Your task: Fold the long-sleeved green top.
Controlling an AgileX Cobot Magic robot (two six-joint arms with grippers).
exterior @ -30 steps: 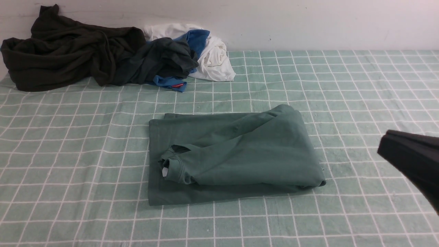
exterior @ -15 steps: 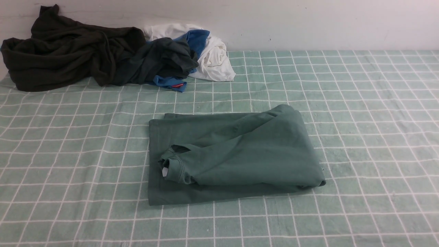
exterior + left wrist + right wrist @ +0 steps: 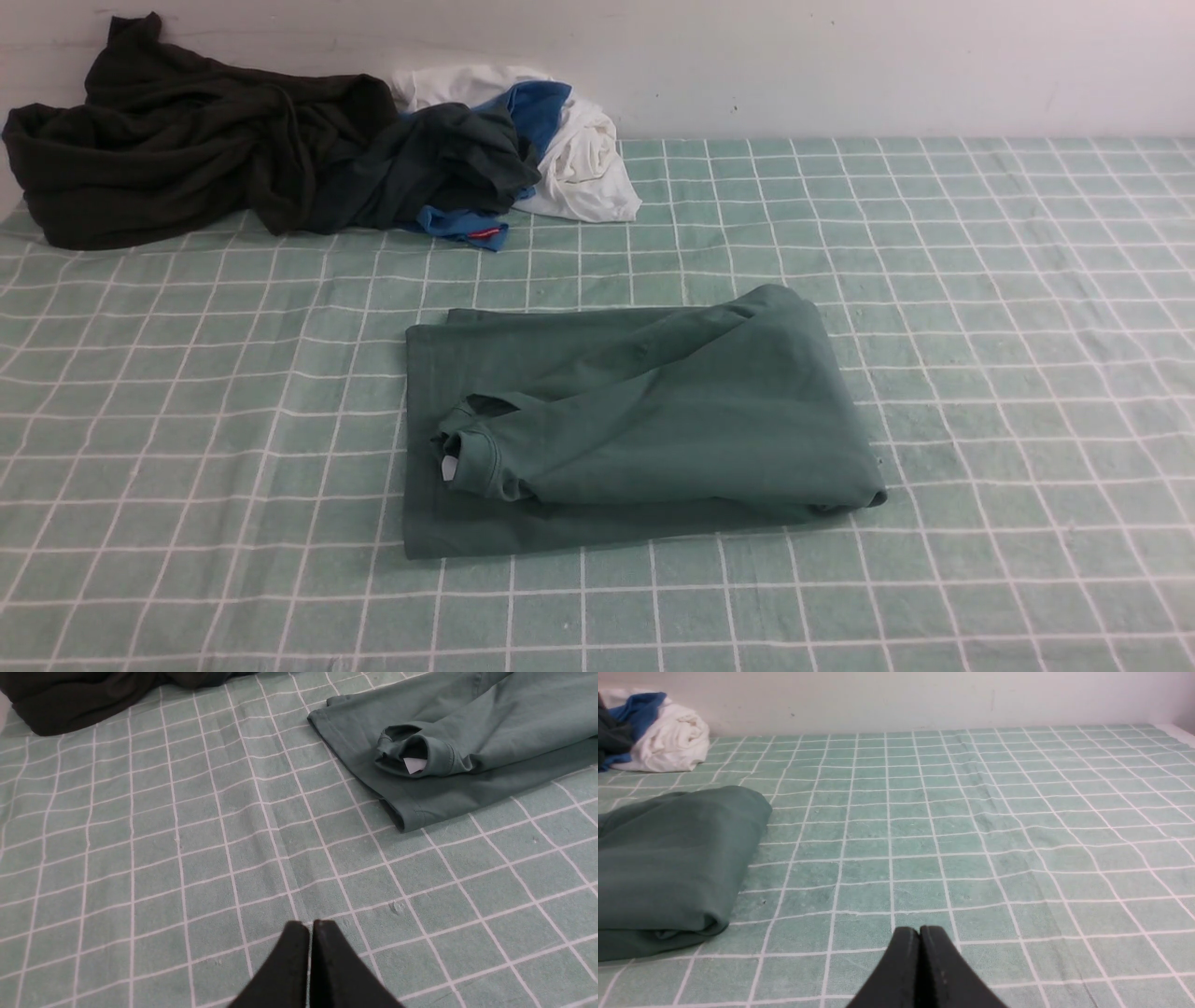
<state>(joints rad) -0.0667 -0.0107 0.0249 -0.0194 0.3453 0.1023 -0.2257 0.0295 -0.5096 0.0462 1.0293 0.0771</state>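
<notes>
Green long-sleeved top (image 3: 644,420): soft matte sage jersey, folded into a rough rectangle, lying flat mid-cloth; upper layer bulging and rounded on the right side, lower layer flat with a straight hemmed edge on the left.
Neck opening: ribbed round collar curled near the left edge, small white label (image 3: 414,765) poking out.
Checked cloth (image 3: 980,308): pale mint, towel-like nap, thin white grid lines, a few shallow creases.
Left gripper (image 3: 310,926): black, tapered fingers pressed together, empty, hovering over bare cloth well apart from the top.
Right gripper (image 3: 919,931): black, wedge-shaped fingers pressed together, empty, over bare cloth to the right of the top.
Dark olive-black garment (image 3: 177,140): crumpled heap, far left by the wall.
Mixed pile (image 3: 523,149): dark grey-green, blue and white fabrics, bunched together beside it.
Wall (image 3: 840,65): plain, off-white.
</notes>
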